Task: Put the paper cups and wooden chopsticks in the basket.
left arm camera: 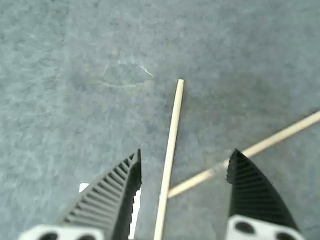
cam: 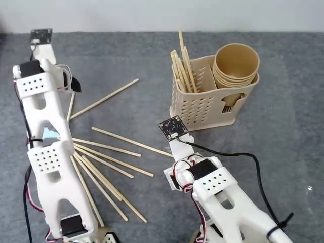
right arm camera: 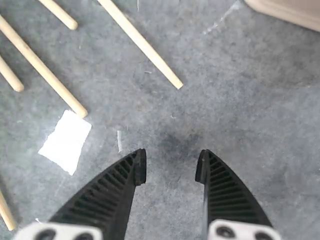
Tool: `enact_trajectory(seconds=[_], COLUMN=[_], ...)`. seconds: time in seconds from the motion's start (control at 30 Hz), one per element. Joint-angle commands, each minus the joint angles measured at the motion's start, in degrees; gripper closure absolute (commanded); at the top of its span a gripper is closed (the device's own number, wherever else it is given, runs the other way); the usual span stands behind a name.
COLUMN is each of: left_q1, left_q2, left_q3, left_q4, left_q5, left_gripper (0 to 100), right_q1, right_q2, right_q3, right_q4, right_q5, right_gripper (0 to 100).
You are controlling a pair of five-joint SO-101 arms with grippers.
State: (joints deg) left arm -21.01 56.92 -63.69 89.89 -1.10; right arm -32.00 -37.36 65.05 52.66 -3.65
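A beige slotted basket (cam: 202,109) stands at the back right. It holds a stack of paper cups (cam: 236,63) in one compartment and several wooden chopsticks (cam: 182,66) in the other. Several more chopsticks (cam: 109,159) lie fanned out on the grey mat between the arms. My left gripper (left arm camera: 186,155) is open and low over the mat, with one chopstick (left arm camera: 170,145) lying between its fingers and another (left arm camera: 265,142) crossing under one fingertip. My right gripper (right arm camera: 172,155) is open over bare mat, just short of a chopstick's end (right arm camera: 142,45).
A white paper scrap (right arm camera: 65,140) lies on the mat beside my right gripper. A corner of the basket (right arm camera: 290,10) sits close ahead of that gripper. One long chopstick (cam: 104,98) lies apart, diagonal, left of the basket. The grey mat (cam: 283,142) covers the table.
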Motion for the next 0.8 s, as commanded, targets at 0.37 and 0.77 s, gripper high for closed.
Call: enact_trajectory(seconds=[0.37,0.77], left_q1=[-2.6,-2.5], left_q2=[10.0,14.3], left_q3=[0.1,0.0], left_q4=[-9.0,-4.7], left_q5=[-4.6,-12.7], left_gripper=[73,98], right_q1=[0.4,0.4], right_q2=[-1.2,-1.2], right_q3=[-0.2,-0.2], right_q4=[-0.2,-0.2], right_q5=[0.7,0.7], right_gripper=[81.6,81.6])
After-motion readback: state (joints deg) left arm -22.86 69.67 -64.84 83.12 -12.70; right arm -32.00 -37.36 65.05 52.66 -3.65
